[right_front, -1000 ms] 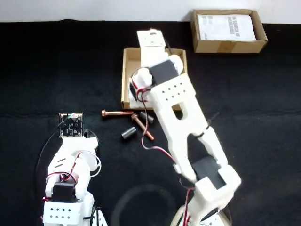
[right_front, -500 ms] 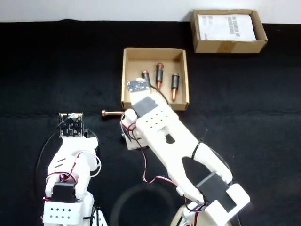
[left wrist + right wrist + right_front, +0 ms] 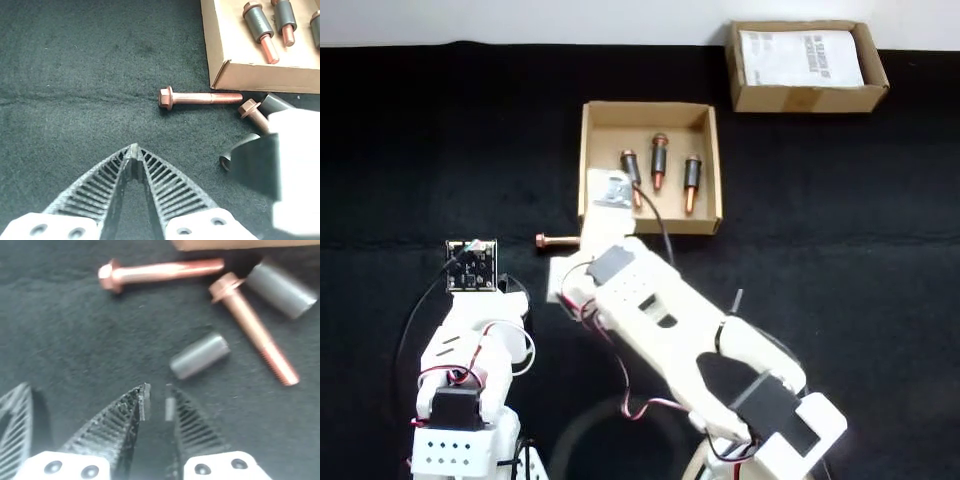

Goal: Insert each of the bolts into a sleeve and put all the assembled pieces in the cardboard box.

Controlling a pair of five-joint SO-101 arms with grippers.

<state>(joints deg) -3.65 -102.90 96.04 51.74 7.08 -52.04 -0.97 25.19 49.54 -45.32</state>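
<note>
The cardboard box (image 3: 604, 128) holds three bolts in sleeves (image 3: 659, 158). One loose copper bolt (image 3: 556, 240) lies on the black cloth just off the box's near left corner. In the right wrist view that bolt (image 3: 160, 271) lies beside a second bolt (image 3: 255, 330) and two grey sleeves (image 3: 200, 356) (image 3: 280, 287). My right gripper (image 3: 156, 401) hangs narrowly open just short of the nearer sleeve, holding nothing. My left gripper (image 3: 134, 150) is shut and empty, back from the bolt (image 3: 200, 96), with a sleeve (image 3: 240, 155) off to one side.
A second cardboard box (image 3: 806, 66) with a printed sheet stands at the back right. The right arm's white body (image 3: 670, 310) stretches across the middle of the table and covers the loose parts from above. The left arm (image 3: 470, 340) sits at the front left.
The right arm has drawn back from over the cardboard box and swung toward the loose parts, uncovering the three assembled pieces. The left arm has stayed still.
</note>
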